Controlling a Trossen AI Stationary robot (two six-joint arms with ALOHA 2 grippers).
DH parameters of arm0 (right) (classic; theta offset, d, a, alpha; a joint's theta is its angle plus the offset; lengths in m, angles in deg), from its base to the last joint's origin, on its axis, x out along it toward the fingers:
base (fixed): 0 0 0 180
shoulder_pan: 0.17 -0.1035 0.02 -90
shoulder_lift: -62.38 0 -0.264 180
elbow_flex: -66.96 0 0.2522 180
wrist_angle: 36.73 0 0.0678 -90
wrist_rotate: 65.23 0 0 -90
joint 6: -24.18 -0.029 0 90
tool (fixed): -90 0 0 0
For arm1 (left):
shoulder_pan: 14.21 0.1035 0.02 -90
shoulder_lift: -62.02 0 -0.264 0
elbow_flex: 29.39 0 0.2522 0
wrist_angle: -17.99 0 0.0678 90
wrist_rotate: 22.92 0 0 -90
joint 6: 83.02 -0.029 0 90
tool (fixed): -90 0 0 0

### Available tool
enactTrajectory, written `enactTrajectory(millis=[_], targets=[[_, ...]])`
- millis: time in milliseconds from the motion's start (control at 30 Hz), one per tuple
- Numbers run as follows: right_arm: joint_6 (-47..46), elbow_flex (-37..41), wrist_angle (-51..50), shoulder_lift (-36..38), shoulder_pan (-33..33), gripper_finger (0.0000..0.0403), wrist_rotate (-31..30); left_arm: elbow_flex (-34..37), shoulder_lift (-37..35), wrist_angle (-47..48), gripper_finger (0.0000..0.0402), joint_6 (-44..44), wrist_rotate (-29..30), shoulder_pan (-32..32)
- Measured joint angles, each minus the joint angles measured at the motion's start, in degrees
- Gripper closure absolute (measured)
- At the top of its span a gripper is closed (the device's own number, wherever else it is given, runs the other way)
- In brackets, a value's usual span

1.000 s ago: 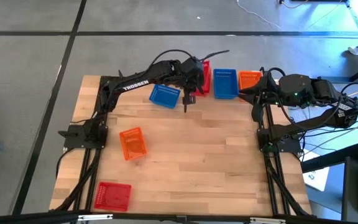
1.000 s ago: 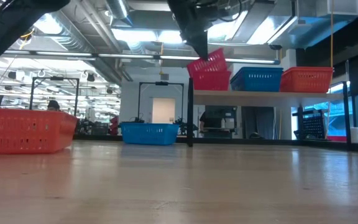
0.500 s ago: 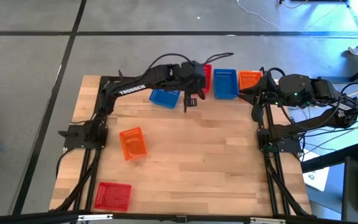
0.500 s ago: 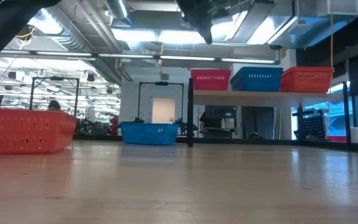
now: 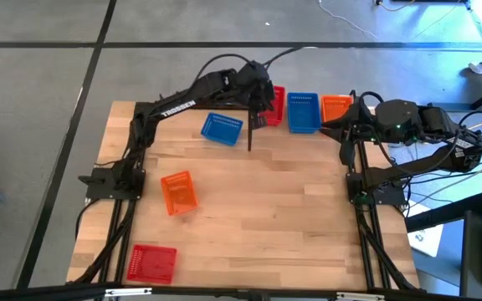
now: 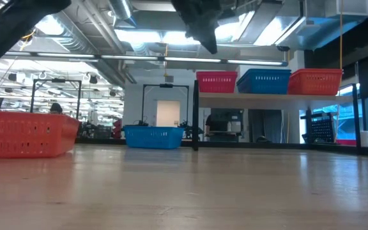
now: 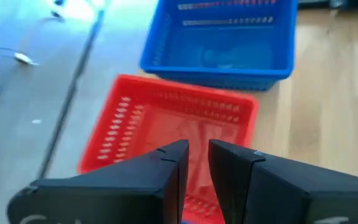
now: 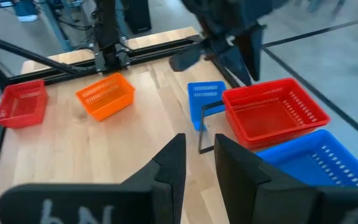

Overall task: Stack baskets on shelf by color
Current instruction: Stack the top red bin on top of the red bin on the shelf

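Tabletop point(image 5: 266, 209): large wooden surface, both arm bases mounted at its side edges. Shelf point(image 6: 280, 96): pale board on black posts at the far edge of the tabletop; used as ref. landmark below. On shelf, one row, left to right in the low view: red basket point(image 5: 276, 104), blue basket point(image 5: 303, 111), orange basket point(image 5: 335, 107); all upright and just beside one another. Off shelf, on tabletop: 2nd blue basket point(image 5: 222, 128) just beside the shelf's red-basket end, lying skewed; 2nd orange basket point(image 5: 178, 192) well apart from shelf, toward the left arm base; 2nd red basket point(image 5: 151, 262) farthest from shelf, at the near left corner. Left arm point(image 5: 182, 104) reaches across to the shelf. Left gripper point(image 7: 196, 163) hangs above the shelf's red basket, clear of it; jaws narrowly parted with a slim gap between them, nothing held. Right arm point(image 5: 408, 125) parked folded beside the shelf's orange-basket end. Right gripper point(image 8: 197, 158) points along the shelf row, jaws slightly apart, nothing between them. Low view: a person point(image 6: 55, 108) shows far off in the room behind the tabletop.
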Motion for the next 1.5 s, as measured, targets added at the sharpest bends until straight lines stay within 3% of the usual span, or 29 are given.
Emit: enactTrajectory(millis=[433,1300,1500], targets=[[-1.30,0.00,0.00,0.00,-0.01,0.0321,0.80,0.05,4.90,3.18,0.0346,3.01,-1.16,1.55],[-1.36,0.00,0.02,0.00,-0.01,0.0321,1.81,-0.02,6.11,6.44,0.0347,3.21,-3.87,0.01],[-1.20,0.00,0.00,0.00,-0.01,0.0321,1.76,0.00,5.83,6.49,0.0347,3.31,-1.57,-0.18]])
